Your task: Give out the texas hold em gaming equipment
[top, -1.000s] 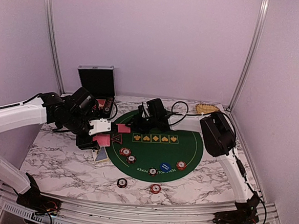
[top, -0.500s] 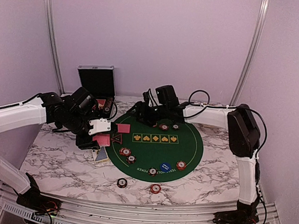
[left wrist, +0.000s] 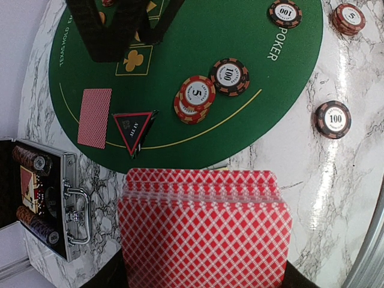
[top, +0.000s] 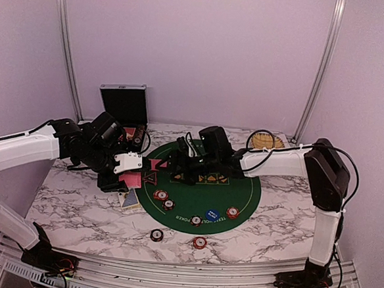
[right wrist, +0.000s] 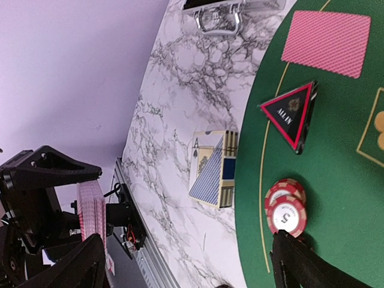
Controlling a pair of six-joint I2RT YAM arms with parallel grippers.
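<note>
Top external view: we see the left gripper (top: 125,171) clamped on a deck of playing cards (top: 134,180) over the marble table (top: 75,208), just off the left edge of the green felt mat (top: 245,190). The right gripper (top: 177,169) hovers over the mat's left part, near a face-down card (top: 159,164) and the triangular marker (top: 150,178). Several poker chips (top: 161,195) and the blue button (top: 212,214) lie on the mat's near half, and two more chips sit on the marble in front.

Left wrist view: the deck fills the lower frame. Beyond it we find the marker, the card, and a red chip stack (left wrist: 195,98) just beside a dark chip (left wrist: 229,76). The black case (left wrist: 66,204) lies open at left.

Right wrist view: the fingers (right wrist: 66,270) stand wide apart with nothing between them. A card box (right wrist: 211,168) lies on the marble at the mat's edge.
</note>
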